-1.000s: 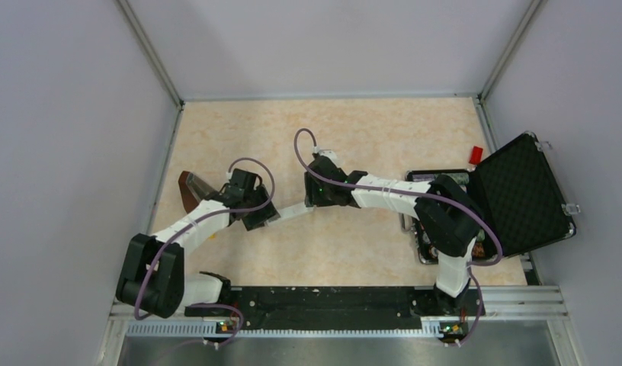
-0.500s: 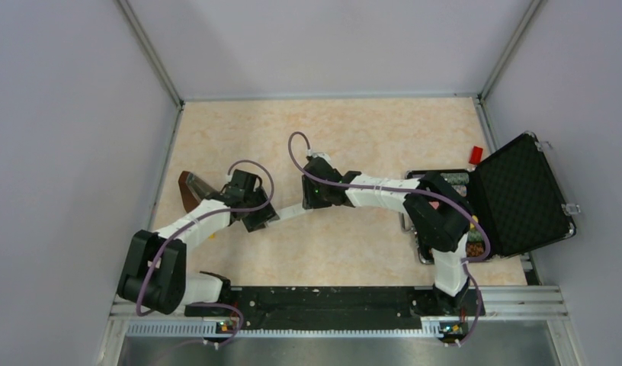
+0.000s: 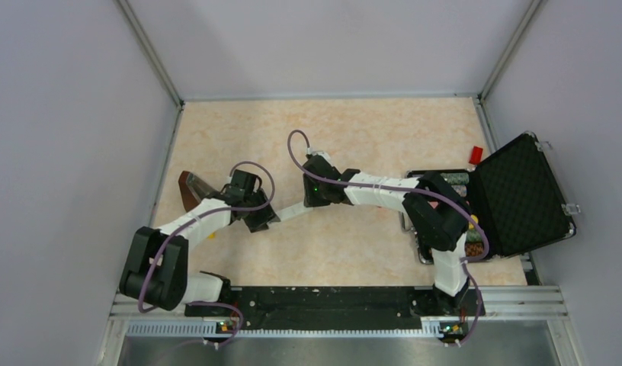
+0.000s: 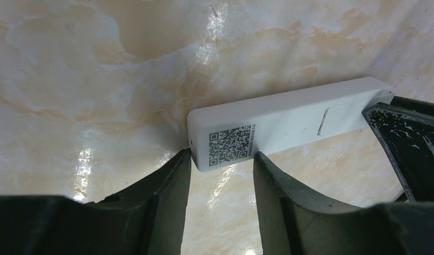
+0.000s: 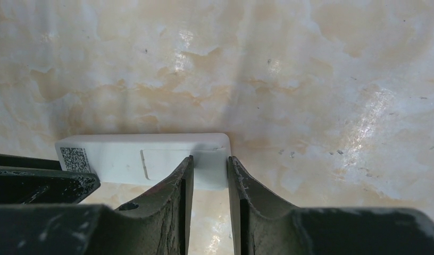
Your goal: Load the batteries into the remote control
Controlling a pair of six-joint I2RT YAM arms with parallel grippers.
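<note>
A black case (image 3: 521,194) lies open at the worktop's (image 3: 331,130) right edge, a red block (image 3: 476,155) just beside it. At left sits a brown piece (image 3: 187,191), perhaps a wedge.

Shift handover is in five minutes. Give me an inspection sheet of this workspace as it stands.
Surface: beige marbled table, glossy.
Job's things: white remote lying back up, code label showing, between both hands; batteries not made out.
Clutter: open black case, partly hidden by the right arm; red block beside it; brown object at far left.
Hands: left hand open, tips at the remote's label end; right hand narrowly open over the other end.
Cables: purple cable looped on each arm.
Surroundings: grey walls; metal rail at the near edge.
</note>
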